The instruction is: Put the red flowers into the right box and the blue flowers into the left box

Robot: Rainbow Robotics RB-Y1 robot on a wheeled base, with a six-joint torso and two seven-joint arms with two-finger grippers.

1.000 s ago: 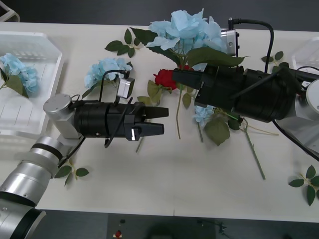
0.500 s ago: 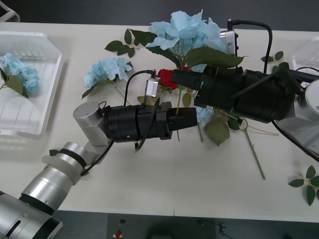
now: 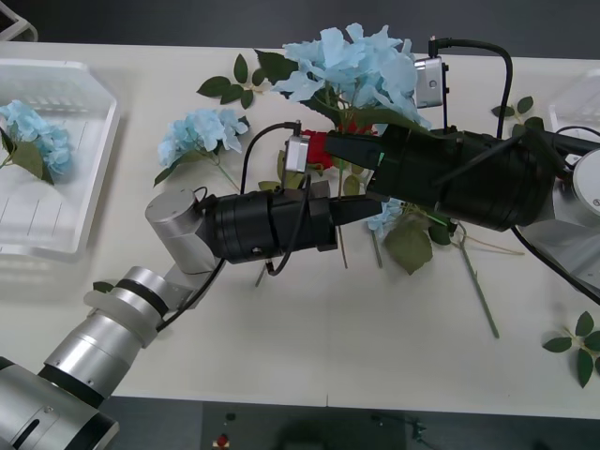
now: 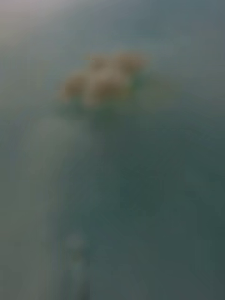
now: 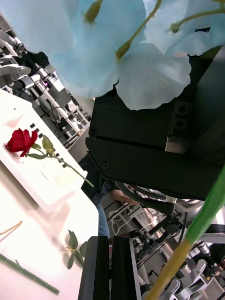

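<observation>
Far left on the bench (image 3: 281, 356): left box (image 3: 98, 178), w/ one boxed blue flower (image 3: 37, 136) lying at its left end. Next, on the bare bench, a loose blue flower (image 3: 202, 131), head toward the far edge, stem running toward the near side and right. A leaf sprig (image 3: 234, 82) lies just beyond it.

Centre: left end effector (image 3: 356, 206) reaches in from the left, pointing right, its tip under the right arm's body. In the left wrist view its black fingers (image 5: 98, 267) are clenched on the held blue flower's stem. The green stem runs down into their grip.

Right end effector (image 3: 339, 148) points left and grasps the held blue flower (image 3: 352, 61) by its stem. Bloom is raised above the bench on the far side. Long axis runs far-to-near, stem tail hanging toward the near edge, just right of the left end effector's body.

A red flower (image 3: 314, 148) lies on the bench right under the right end effector's tip, partly hidden by it. A small blue cluster (image 3: 382, 217) lies under the right arm, mostly covered.

Right: bare stem (image 3: 478, 291) lies diagonally on the bench; right box (image 3: 574, 103) at the far right edge. In the left wrist view a boxed red rose (image 5: 21, 140) lies in that box. Another sprig (image 3: 581, 342) sits near the right corner.
</observation>
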